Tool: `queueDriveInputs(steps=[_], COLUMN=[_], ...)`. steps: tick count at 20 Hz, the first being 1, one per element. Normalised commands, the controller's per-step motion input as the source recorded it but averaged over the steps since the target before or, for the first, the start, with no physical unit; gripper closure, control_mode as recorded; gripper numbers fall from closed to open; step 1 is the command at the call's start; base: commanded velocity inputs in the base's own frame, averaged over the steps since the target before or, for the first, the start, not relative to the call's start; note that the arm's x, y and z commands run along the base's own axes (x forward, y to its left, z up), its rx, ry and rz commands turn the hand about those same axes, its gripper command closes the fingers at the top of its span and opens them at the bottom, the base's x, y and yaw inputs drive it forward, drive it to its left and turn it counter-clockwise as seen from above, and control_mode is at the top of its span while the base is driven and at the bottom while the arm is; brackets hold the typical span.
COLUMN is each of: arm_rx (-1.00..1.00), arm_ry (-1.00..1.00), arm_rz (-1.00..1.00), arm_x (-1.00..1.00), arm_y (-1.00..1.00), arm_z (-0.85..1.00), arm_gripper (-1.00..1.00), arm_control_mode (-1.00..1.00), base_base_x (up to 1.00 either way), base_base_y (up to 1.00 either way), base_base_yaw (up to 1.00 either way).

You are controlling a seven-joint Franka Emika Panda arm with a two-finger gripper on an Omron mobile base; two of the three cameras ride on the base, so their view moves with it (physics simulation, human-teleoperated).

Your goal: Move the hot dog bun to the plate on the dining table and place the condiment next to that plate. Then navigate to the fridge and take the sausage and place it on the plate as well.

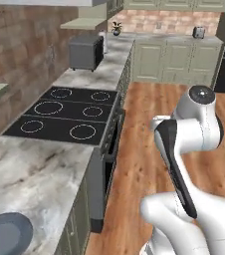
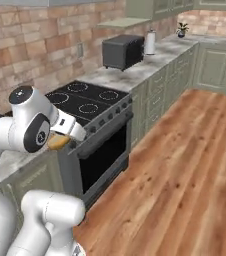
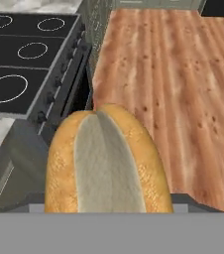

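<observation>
The hot dog bun (image 3: 106,161) is tan-orange with a pale split top and looms large and close in the hand view, lengthwise between the jaws. My gripper (image 2: 62,137) is shut on it, tucked close to the arm's body over the counter edge beside the oven. From the right base view the bun (image 2: 58,142) shows as a small orange end under the white hand. It hangs over the stove's front edge and the wood floor. The dining table, condiment and sausage are out of view.
A black cooktop (image 1: 67,114) with an oven (image 2: 102,155) below sits in the marble counter (image 1: 30,169). A dark box appliance (image 1: 86,52) stands further along. A blue-grey plate (image 1: 5,234) lies at the near counter end. Wood floor (image 1: 154,129) runs to the right.
</observation>
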Motion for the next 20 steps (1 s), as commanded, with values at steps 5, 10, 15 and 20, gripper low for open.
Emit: queueDriveInputs(steps=[5,10,15,20], arm_rx=[0.00,0.00,0.00,0.00], arm_ry=[0.00,0.00,0.00,0.00], arm_rz=[0.00,0.00,0.00,0.00], arm_x=[0.00,0.00,0.00,0.00], arm_y=[0.00,0.00,0.00,0.00], arm_z=[0.00,0.00,0.00,0.00], arm_gripper=[1.00,1.00,1.00,1.00], arm_control_mode=[1.00,1.00,1.00,1.00], base_base_x=[-0.13,-0.13,-0.14,-0.12], base_base_y=[0.00,0.00,-0.06,-0.23], base_base_yaw=[-0.96,-0.91,-0.83,-0.73])
